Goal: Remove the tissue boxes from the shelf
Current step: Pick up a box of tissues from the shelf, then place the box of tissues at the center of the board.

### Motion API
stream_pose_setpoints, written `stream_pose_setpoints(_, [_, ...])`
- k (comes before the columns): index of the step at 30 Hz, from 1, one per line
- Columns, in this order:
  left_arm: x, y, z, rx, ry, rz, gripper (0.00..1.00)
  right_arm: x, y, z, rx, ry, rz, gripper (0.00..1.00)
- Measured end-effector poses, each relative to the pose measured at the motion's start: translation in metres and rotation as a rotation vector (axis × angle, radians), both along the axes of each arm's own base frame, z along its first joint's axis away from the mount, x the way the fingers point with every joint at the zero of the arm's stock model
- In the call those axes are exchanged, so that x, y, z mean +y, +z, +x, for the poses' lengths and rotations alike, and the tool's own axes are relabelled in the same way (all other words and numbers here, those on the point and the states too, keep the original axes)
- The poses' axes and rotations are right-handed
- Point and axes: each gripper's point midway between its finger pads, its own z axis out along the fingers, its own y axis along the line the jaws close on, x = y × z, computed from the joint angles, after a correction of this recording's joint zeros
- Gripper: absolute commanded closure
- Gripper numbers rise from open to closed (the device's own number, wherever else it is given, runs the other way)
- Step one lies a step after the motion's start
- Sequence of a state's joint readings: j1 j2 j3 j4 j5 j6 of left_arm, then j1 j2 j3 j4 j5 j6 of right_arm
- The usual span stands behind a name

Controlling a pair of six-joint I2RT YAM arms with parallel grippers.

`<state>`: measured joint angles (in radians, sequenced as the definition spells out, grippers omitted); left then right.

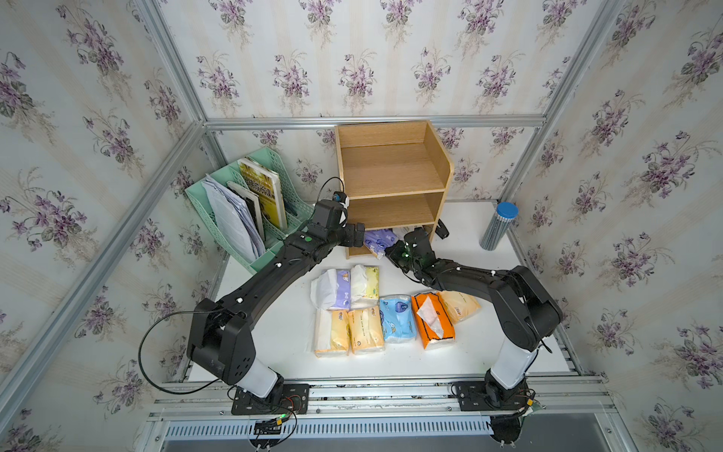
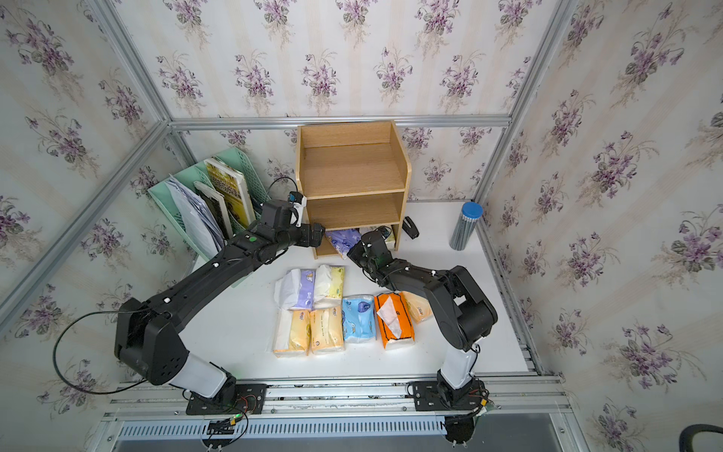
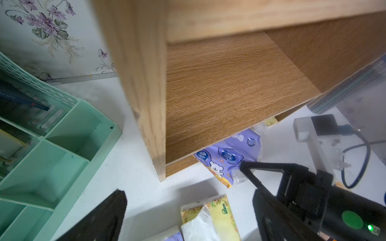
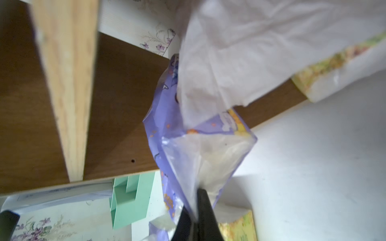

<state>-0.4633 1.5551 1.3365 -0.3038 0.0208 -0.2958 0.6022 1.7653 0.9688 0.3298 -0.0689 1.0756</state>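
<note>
The wooden shelf (image 1: 391, 168) (image 2: 352, 168) stands at the back; its top and middle tiers show bare boards. A purple tissue box (image 1: 377, 238) (image 2: 344, 236) (image 3: 227, 156) pokes out of the bottom tier. My right gripper (image 4: 196, 192) (image 2: 354, 252) is shut on that pack's clear plastic end (image 4: 208, 158). Beside it in the same tier lies a pale yellow pack (image 4: 334, 62) (image 3: 270, 121) with white tissue hanging out. My left gripper (image 3: 188, 208) (image 1: 358, 235) hovers open by the shelf's left front corner, holding nothing. Several tissue boxes (image 1: 367, 285) lie in rows on the white table.
A mint-green file rack (image 1: 250, 211) with papers and a book stands left of the shelf. A tall cylinder with a blue lid (image 1: 499, 227) stands at the right. A small black object (image 1: 442, 229) sits by the shelf's right side. Metal frame rails border the table.
</note>
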Motion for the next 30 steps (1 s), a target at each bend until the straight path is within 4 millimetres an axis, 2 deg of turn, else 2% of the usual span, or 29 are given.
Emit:
stream_pose_setpoints(5, [0.002,0.006,-0.004,-0.001,0.005,-0.008,0.01,-0.011,0.001,-0.026,0.003,0.033,-0.025,1.0])
stream_pose_setpoints(10, [0.006,0.013,-0.012,-0.011,0.012,-0.02,0.01,-0.038,-0.001,-0.052,0.005,0.02,-0.099,1.0])
stream_pose_setpoints(14, [0.003,0.011,-0.018,-0.001,0.001,-0.013,0.01,-0.064,0.002,-0.074,-0.01,0.002,-0.161,0.98])
stream_pose_setpoints(16, [0.0,0.009,-0.021,0.006,-0.007,-0.009,0.01,-0.073,0.001,-0.083,-0.012,-0.001,-0.184,0.88])
stream_pose_setpoints(19, [-0.005,0.008,-0.024,0.009,-0.013,-0.009,0.01,-0.082,-0.007,-0.098,0.004,0.009,-0.215,0.56])
stream_pose_setpoints(21, [-0.008,0.008,-0.025,0.01,-0.018,-0.009,0.01,-0.084,-0.009,-0.109,0.013,0.033,-0.239,0.45])
stream_pose_setpoints(25, [-0.012,0.006,-0.029,0.013,-0.019,-0.009,0.01,-0.086,0.009,-0.118,-0.018,0.061,-0.271,0.33])
stream_pose_setpoints(28, [-0.01,0.005,-0.033,0.015,-0.011,-0.009,0.01,-0.102,0.032,-0.107,-0.068,0.02,-0.321,0.32])
stream_pose_setpoints(30, [-0.009,0.005,-0.036,0.014,-0.005,-0.011,0.01,-0.126,0.036,-0.089,-0.069,-0.036,-0.348,0.35])
